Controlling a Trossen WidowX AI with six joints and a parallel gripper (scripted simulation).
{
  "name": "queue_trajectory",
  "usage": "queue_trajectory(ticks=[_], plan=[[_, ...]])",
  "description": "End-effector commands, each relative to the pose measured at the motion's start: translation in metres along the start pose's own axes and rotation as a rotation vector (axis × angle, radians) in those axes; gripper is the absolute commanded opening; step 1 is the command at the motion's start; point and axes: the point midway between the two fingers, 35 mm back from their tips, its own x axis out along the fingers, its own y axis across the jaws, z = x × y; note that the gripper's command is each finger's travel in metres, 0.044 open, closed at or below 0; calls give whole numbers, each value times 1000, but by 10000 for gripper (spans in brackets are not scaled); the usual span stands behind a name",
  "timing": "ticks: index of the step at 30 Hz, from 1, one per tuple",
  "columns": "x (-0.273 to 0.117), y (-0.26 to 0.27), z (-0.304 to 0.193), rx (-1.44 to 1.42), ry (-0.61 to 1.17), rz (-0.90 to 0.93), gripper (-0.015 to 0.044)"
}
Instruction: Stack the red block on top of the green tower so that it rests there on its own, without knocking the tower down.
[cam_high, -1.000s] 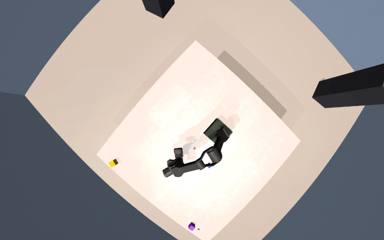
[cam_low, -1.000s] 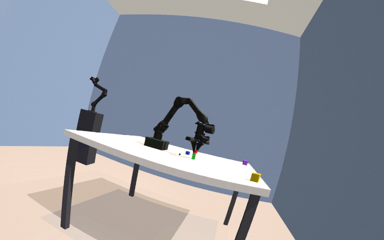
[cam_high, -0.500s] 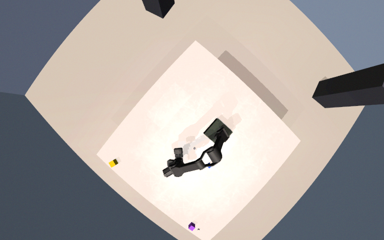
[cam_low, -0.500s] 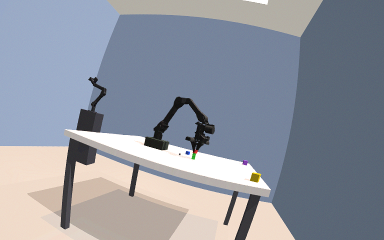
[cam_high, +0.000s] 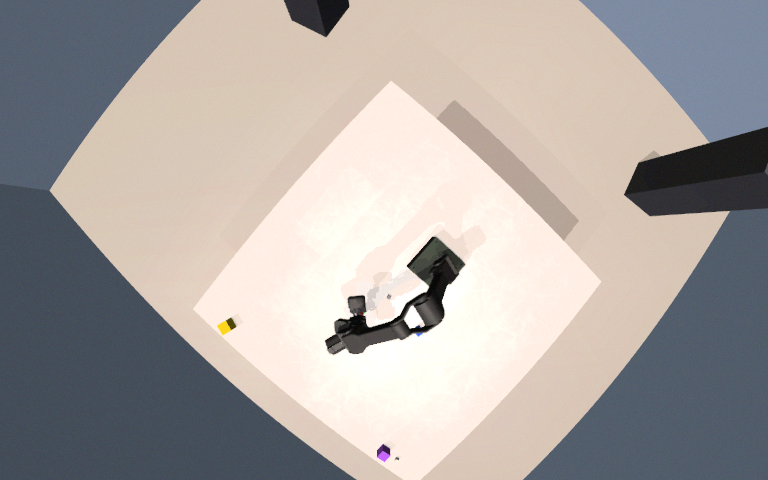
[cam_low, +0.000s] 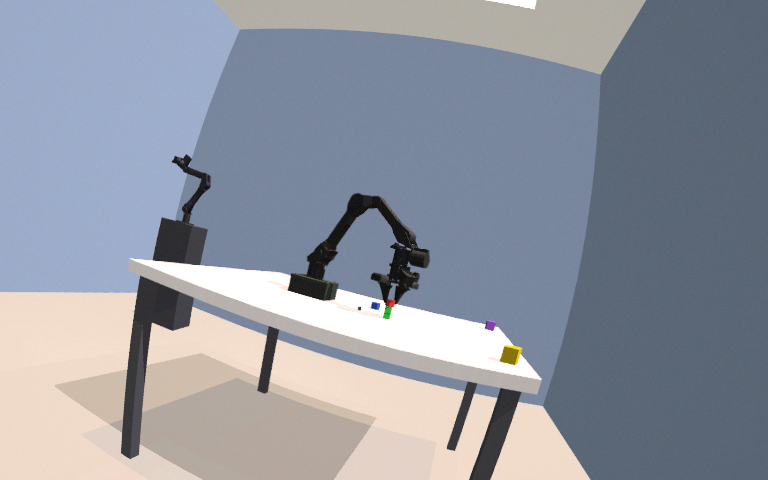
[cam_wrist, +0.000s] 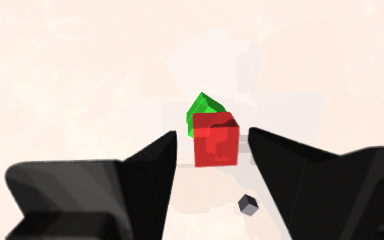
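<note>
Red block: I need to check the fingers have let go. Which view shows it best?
The wrist view: the red block fills the middle, with a gap to each finger, atop the green tower. The exterior view shows it as a speck under the gripper; in the top view the arm hides it.

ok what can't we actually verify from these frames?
- Seat of the red block on the green tower: wrist view, the red block covers the tower's top face; exterior view, too small.
- Tower and red block in top view: hidden under the gripper and arm.
- Tower's block count: too small in exterior view.
- Blue block: top view, mostly under the elbow.
- Small dark cube: too tiny to identify.
</note>
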Motion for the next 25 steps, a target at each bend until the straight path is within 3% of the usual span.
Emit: queue_trajectory(ticks=[1,6,25], plan=[[0,0,0,0,-1,-1,315],[0,0,0,0,-1,-1,440],[0,0,0,0,-1,-1,440]])
